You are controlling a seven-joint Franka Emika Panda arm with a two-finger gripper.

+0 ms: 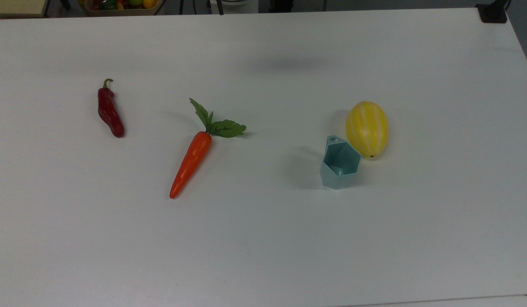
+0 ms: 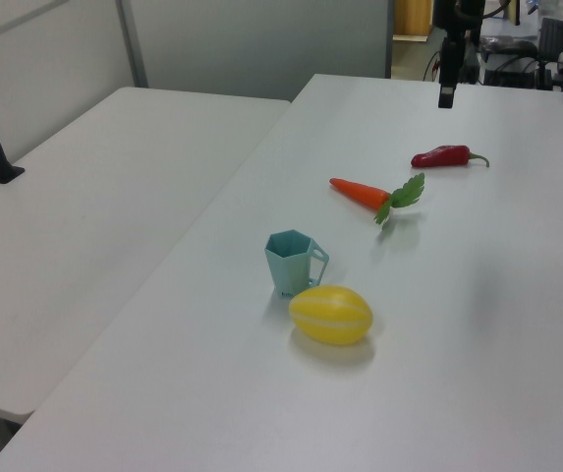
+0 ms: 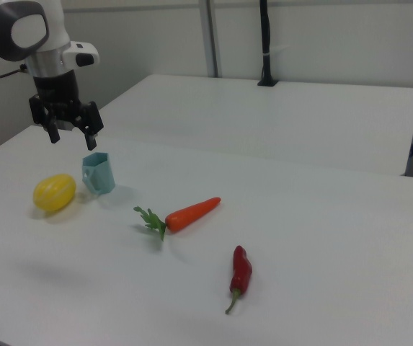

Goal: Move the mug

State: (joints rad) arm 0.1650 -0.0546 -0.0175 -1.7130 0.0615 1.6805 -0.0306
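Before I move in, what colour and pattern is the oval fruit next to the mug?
The melon is yellow with pale lengthwise stripes; the top view shows it best.

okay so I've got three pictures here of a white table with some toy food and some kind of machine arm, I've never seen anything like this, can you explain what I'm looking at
This is a robot arm at a table, photographed at the same moment by three fixed cameras. The top view looks down on the table. The left view and the right view look across it from opposite ends.

On the table lie four things: a red chili pepper, an orange carrot with green leaves, a yellow striped melon and a pale teal mug with angular sides, standing upright close beside the melon.

In the right view, the white machine is the arm. Its grasping part, the end effector, hangs in the air with its two fingers spread open. It holds nothing, and the mug has not been picked up yet.
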